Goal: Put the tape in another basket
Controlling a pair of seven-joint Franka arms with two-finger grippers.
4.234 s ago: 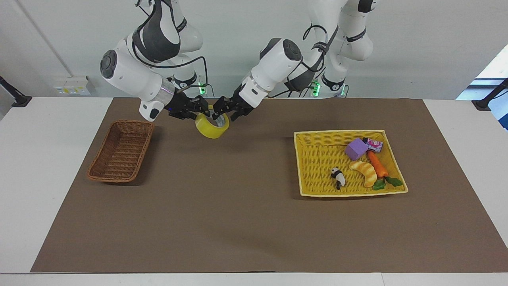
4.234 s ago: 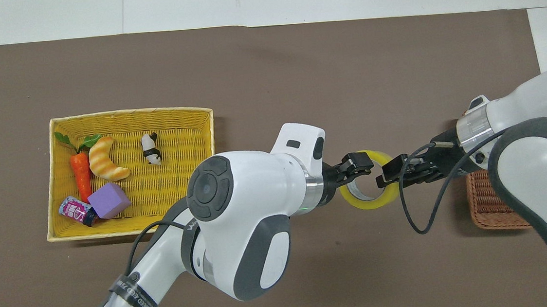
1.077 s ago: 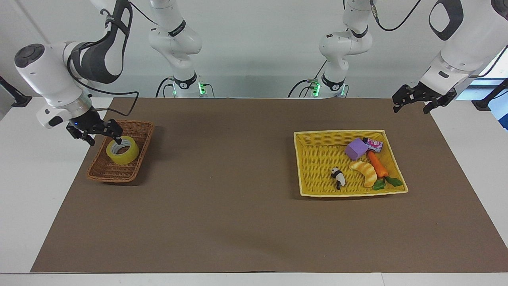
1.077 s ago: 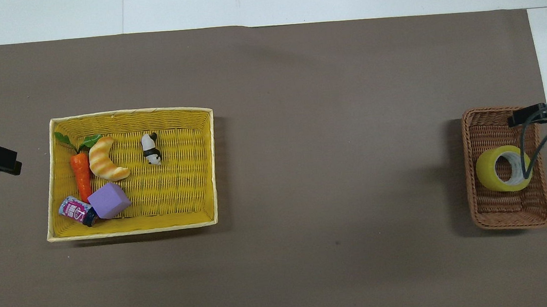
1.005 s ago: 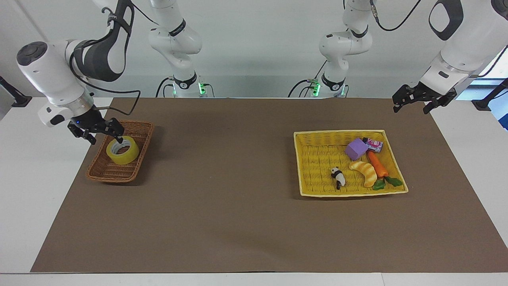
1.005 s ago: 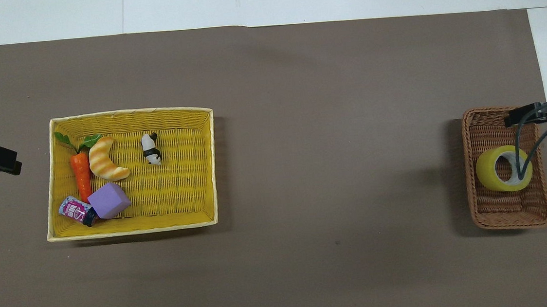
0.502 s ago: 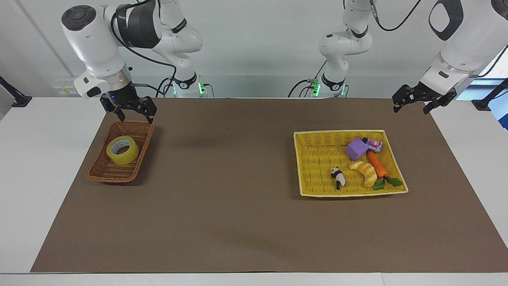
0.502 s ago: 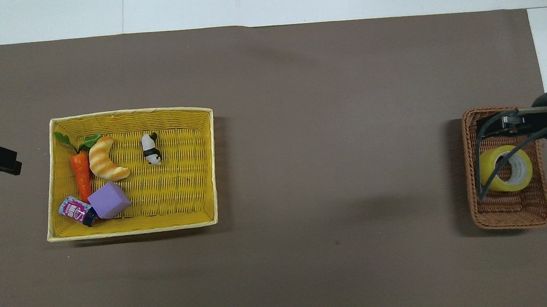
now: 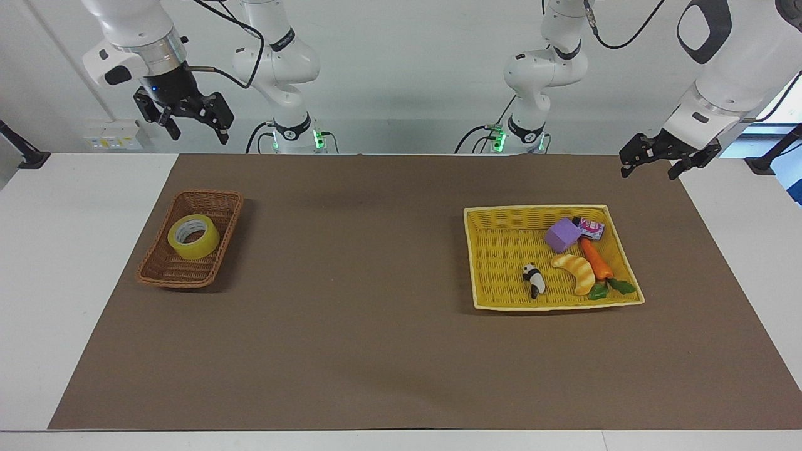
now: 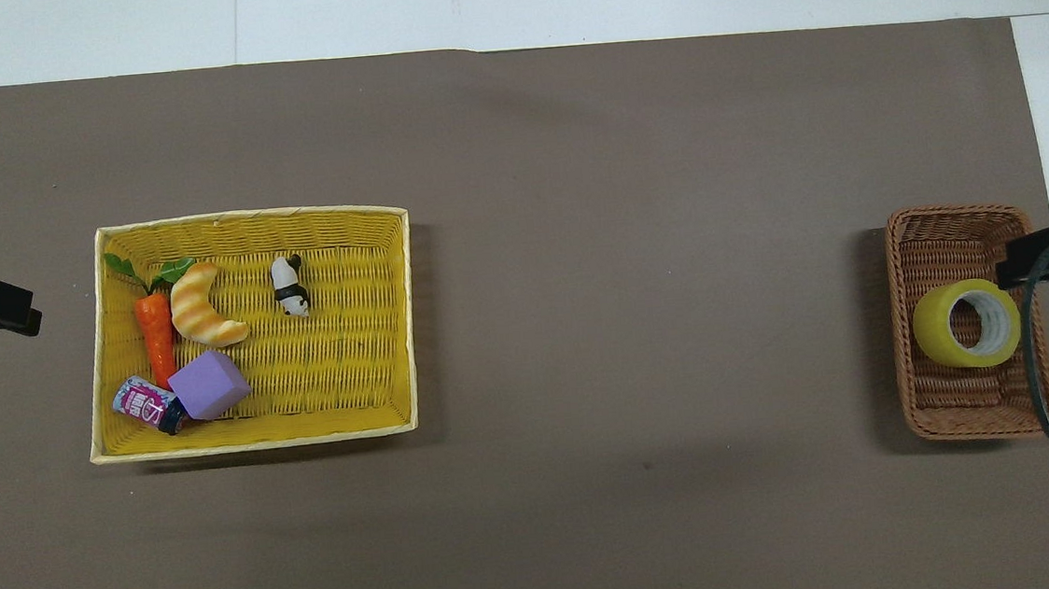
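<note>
Right gripper [image 9: 186, 119] now raised clear above basket [image 9: 161, 268], fingers spread, empty; tape [image 9: 193, 237] inside; left gripper [image 9: 653, 156] open, waiting.

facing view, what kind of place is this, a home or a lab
Most likely a robotics lab. Two white robot arms are mounted at a plain white table covered by a brown mat, and toy props sit in a yellow tray while tape lies in a wicker basket.
</note>
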